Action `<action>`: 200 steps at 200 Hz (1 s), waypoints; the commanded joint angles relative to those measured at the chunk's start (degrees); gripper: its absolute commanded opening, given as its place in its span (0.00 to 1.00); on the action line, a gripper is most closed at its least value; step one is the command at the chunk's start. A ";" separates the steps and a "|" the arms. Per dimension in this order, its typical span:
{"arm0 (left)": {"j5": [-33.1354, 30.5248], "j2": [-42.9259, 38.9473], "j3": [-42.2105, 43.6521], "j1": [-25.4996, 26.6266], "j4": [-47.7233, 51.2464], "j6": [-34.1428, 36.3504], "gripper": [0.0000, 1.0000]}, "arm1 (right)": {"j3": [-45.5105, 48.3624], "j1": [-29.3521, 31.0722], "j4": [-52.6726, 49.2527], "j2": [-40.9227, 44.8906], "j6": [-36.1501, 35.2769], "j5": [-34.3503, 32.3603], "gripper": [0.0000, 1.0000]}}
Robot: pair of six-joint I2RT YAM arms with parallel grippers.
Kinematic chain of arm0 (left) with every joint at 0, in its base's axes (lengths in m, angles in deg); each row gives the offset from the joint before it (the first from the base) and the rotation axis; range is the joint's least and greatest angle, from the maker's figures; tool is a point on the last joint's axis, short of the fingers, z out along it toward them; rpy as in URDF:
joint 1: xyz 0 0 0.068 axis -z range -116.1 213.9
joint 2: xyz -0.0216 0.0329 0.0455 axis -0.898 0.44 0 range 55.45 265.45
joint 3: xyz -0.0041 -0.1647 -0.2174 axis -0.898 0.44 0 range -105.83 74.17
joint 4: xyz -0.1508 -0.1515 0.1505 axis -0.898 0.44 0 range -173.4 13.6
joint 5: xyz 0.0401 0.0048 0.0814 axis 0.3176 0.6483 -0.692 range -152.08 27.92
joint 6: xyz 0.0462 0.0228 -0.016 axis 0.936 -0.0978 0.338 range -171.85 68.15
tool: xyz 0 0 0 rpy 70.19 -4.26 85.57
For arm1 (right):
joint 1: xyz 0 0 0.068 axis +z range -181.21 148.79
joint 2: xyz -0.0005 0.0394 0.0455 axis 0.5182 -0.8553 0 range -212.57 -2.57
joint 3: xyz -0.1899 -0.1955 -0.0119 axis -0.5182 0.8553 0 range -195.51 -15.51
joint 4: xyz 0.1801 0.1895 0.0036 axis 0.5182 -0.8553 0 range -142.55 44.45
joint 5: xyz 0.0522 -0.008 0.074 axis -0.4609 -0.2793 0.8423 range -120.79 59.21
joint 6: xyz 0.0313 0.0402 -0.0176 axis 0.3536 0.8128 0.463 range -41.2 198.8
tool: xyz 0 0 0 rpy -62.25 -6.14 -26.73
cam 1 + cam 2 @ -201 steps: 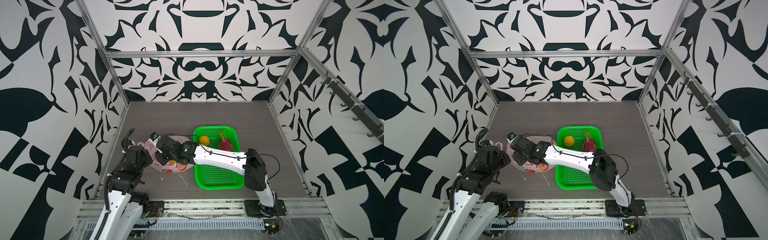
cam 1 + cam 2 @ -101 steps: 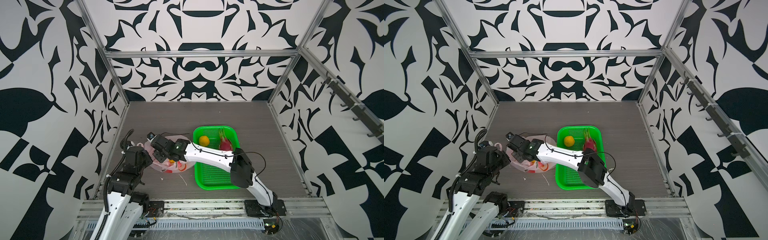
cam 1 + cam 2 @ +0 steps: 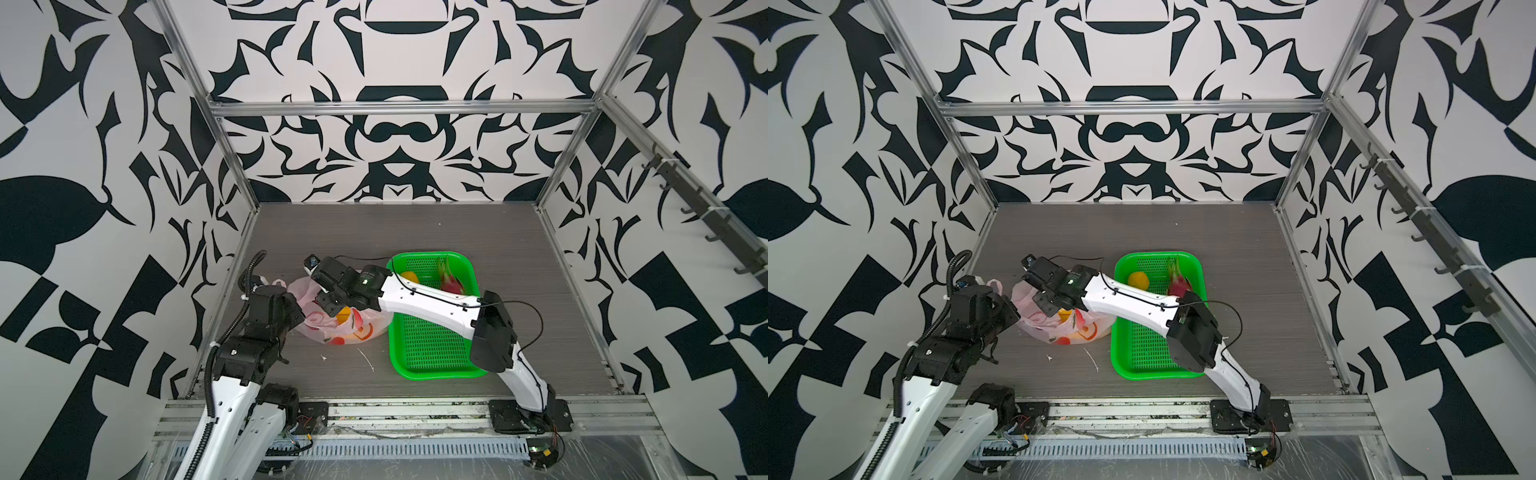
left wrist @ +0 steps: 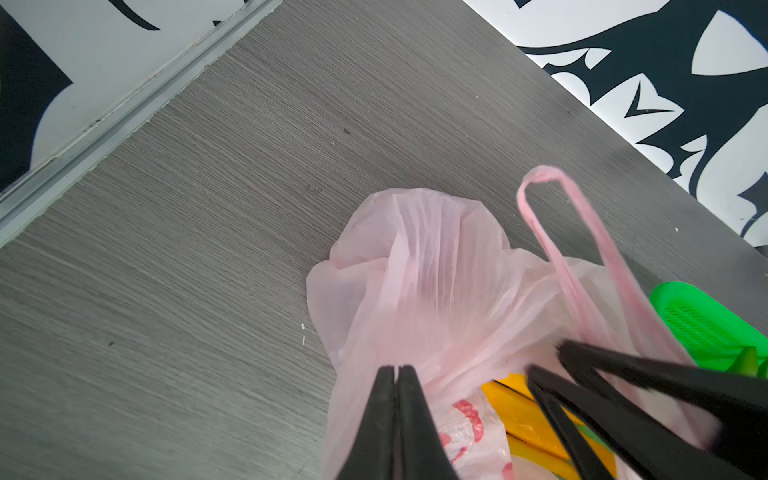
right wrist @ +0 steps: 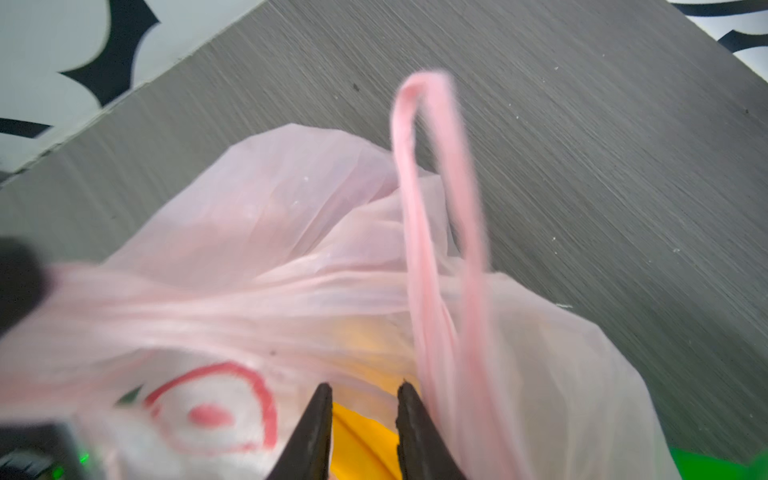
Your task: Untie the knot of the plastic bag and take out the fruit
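Film of the plastic bag, slumped on the table just beside the green basket, looks light, limp and slippery: the left gripper pinches a fold tight, while the right gripper, slightly parted and empty, would best take the firmer banana.

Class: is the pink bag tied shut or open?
Open: the bag has a free handle loop, and bare yellow banana shows at its mouth.

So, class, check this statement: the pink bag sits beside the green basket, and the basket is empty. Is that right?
Not quite. The pink bag does sit beside the green basket, but the basket is not empty: both top views show a round yellow fruit and a dragon fruit lying in it.
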 commanded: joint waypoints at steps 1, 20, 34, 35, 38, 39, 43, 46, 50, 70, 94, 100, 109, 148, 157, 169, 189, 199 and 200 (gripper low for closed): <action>1.28 0.05 -1.89 -0.21 1.91 -0.28 0.08 | 0.21 0.24 -2.52 6.54 1.84 3.49 0.35; 1.91 -0.04 -1.86 -0.27 2.02 -0.09 0.08 | 0.48 1.10 -4.56 7.85 1.83 3.79 0.36; 2.59 0.12 -1.67 -0.22 2.02 -0.04 0.08 | 0.65 1.71 -5.26 8.31 2.18 3.93 0.36; 2.61 0.11 -1.65 -0.21 2.02 -0.02 0.08 | 0.65 1.74 -5.28 8.31 2.16 3.99 0.36; 2.70 0.25 -1.64 -0.22 2.02 0.04 0.08 | 0.65 1.88 -5.34 8.32 2.15 4.31 0.35; 2.70 0.27 -1.68 -0.25 2.02 0.07 0.08 | 0.65 1.91 -5.36 8.32 2.15 4.36 0.35; 2.93 0.37 -1.55 -0.24 2.10 0.01 0.08 | 0.65 2.13 -5.44 8.32 2.23 4.63 0.33; 3.03 0.37 -1.53 -0.19 2.11 0.01 0.08 | 0.73 2.20 -5.40 8.24 2.16 4.79 0.32; 3.14 0.45 -1.47 -0.22 2.11 -0.02 0.08 | 0.81 2.35 -5.44 8.11 2.28 4.92 0.30; 3.85 0.34 -1.02 -0.21 2.10 -0.24 0.07 | 0.99 2.82 -4.60 7.06 2.40 5.96 0.21; 3.90 0.06 -0.73 -0.20 2.76 -0.58 0.07 | 1.46 3.00 -2.46 5.00 2.61 7.59 0.15; 3.92 -0.06 -0.83 -0.19 2.96 -0.61 0.07 | 1.51 3.00 -2.05 4.37 2.63 7.90 0.14; 3.85 -0.17 -0.90 -0.19 3.24 -0.64 0.07 | 1.77 3.04 -1.27 3.53 2.59 8.10 0.13; 3.94 -0.38 -1.52 -0.21 4.22 -0.57 0.07 | 0.53 2.91 1.27 -1.32 2.59 5.10 0.12; 4.20 -0.22 -1.79 -0.23 5.29 -0.45 0.07 | -0.10 2.91 1.84 -2.44 2.78 3.78 0.12; 4.51 -0.07 -2.25 -0.23 6.15 -0.38 0.07 | -1.02 2.82 2.52 -3.80 2.77 2.07 0.12; 5.08 0.12 -3.01 -0.26 7.45 0.24 0.07 | -3.21 2.65 3.04 -5.83 2.54 -0.85 0.12; 5.12 0.11 -3.33 -0.22 8.05 0.48 0.07 | -4.26 2.56 3.05 -6.71 2.25 -2.23 0.12; 5.10 0.11 -3.36 -0.20 8.11 0.50 0.07 | -4.35 2.51 3.05 -6.71 2.16 -2.34 0.12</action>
